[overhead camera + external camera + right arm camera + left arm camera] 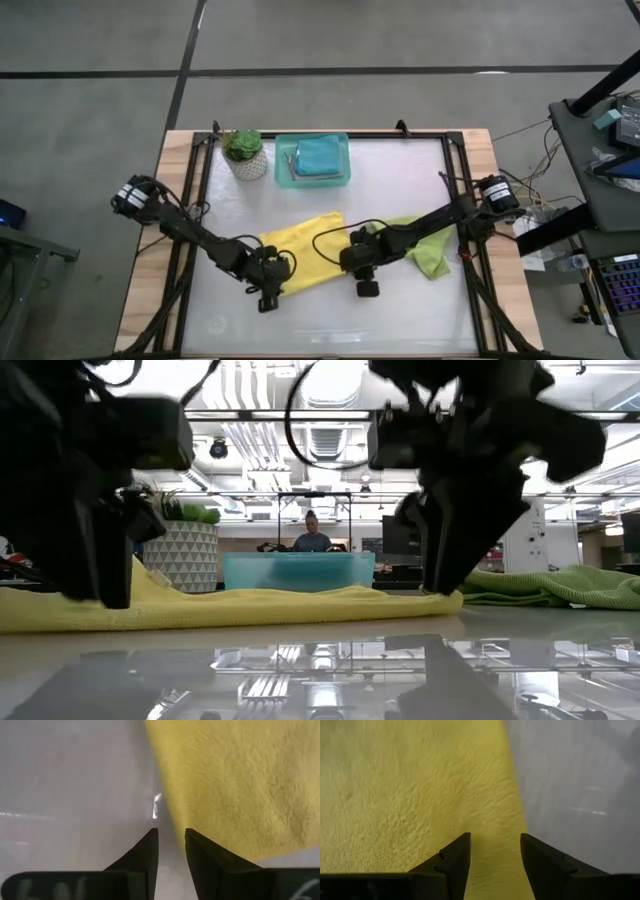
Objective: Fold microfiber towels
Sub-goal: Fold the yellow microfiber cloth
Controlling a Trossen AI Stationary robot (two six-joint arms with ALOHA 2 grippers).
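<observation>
Two end effectors hover at the yellow towel (305,250), spread flat mid-table: left end effector (495,865) over its 7 o'clock edge, fingers apart; right end effector (171,851) at its 4 o'clock corner, fingers narrowly parted, gripping nothing.

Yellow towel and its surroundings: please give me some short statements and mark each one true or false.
1. The yellow towel lies spread on the table. True.
2. The left pincer is open over the yellow towel's edge. True.
3. The teal tray is empty. False: a teal-blue towel lies in it.
4. The lime green towel lies under the left arm. False: it lies under the right arm.
5. The right pincer holds the yellow towel lifted. False: nothing shows between its fingers.
</observation>
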